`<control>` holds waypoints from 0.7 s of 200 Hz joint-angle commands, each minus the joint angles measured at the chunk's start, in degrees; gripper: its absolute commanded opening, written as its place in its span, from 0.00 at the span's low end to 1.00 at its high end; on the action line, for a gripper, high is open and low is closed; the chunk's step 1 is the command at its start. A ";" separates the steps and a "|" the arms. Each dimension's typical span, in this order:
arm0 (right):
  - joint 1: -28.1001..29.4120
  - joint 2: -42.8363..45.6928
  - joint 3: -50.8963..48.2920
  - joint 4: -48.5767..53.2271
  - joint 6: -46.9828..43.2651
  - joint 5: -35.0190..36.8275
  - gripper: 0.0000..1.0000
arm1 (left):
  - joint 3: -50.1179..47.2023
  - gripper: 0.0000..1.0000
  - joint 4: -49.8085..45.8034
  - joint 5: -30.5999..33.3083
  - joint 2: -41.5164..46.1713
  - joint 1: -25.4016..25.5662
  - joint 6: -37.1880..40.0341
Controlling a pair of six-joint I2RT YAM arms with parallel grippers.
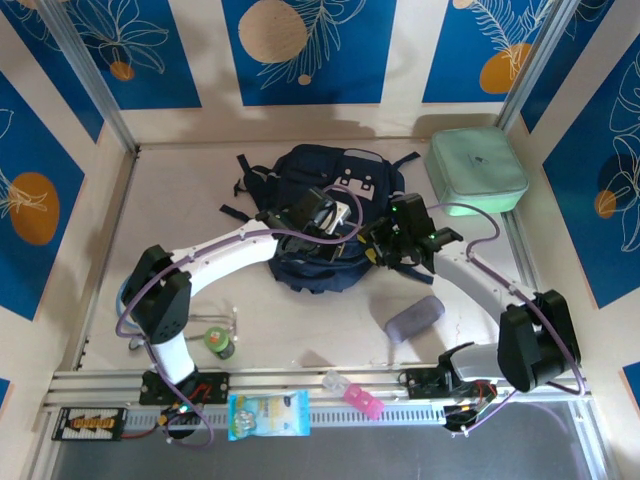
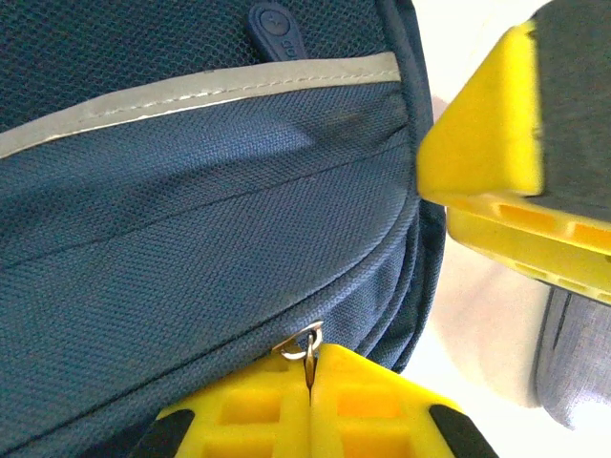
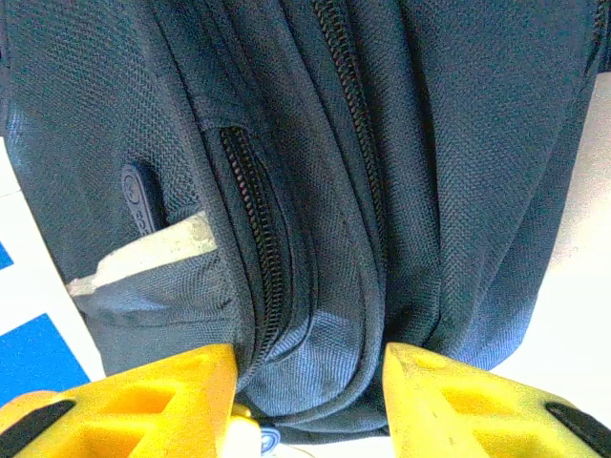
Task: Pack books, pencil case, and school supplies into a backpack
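Backpack: the navy backpack (image 1: 330, 165) lay flat at the middle of the table (image 1: 180, 200), towards the far side, with both arms reaching over its near half.
Left gripper: the left gripper (image 2: 310, 367) had its yellow fingers pressed together, pinching the metal zipper pull (image 2: 304, 342) on the curved seam of the front pocket.
Right gripper: the right gripper (image 3: 310, 382) had its fingers spread, one on each side of the bag's rounded edge. Whether the pads actually touched the fabric was hard to judge from this angle.
Bag against tools: in the top view the left gripper (image 1: 340, 232) and the right gripper (image 1: 378, 245) sat close together over the bag's near right part.
Left wrist view: it showed the pale trim line (image 2: 191, 91) across the pocket and one yellow finger (image 2: 487, 124) of the right gripper just beside the bag's edge, details lost from above.
Right wrist view: it showed two zip tracks (image 3: 253, 219) running side by side down the bag's side.
Top view: it showed the surroundings. A mint-green case (image 1: 478, 168) lay at the far right, apart from the bag, and a grey pouch (image 1: 414, 317) lay near the right arm. A small jar with a green lid sat by the left arm's base.
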State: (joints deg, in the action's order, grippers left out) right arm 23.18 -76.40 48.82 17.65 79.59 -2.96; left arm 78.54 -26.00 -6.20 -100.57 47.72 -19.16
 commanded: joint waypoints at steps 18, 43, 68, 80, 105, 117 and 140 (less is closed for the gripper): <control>0.63 -2.77 2.41 -3.58 1.17 1.47 0.36 | 1.44 0.00 0.10 -2.88 -0.15 1.16 0.74; 0.48 -3.47 3.04 -3.30 0.82 2.39 0.33 | 1.44 0.00 -0.63 -2.64 -0.21 1.14 1.31; -0.01 -4.43 3.13 -4.13 0.76 1.25 0.29 | 1.34 0.00 -0.89 -2.77 -0.17 1.14 1.64; -0.21 -4.69 3.36 -4.35 0.18 0.87 0.18 | 1.39 0.00 -1.35 -2.26 -0.08 1.14 1.96; -1.54 -4.05 3.85 -1.90 -2.06 2.27 0.09 | 1.44 0.00 -4.77 -0.32 0.78 0.59 5.16; -2.89 -3.12 3.75 -0.81 -3.54 2.82 0.08 | 1.10 0.00 -5.96 -1.29 1.76 0.04 6.70; -5.39 -1.34 4.00 1.31 -7.07 3.23 0.06 | -0.89 0.00 -7.58 -0.41 4.36 -1.90 8.75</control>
State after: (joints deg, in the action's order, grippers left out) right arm 21.21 -80.09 51.29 15.62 77.21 -3.27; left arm 78.52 -28.12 -6.02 -100.55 47.35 -14.63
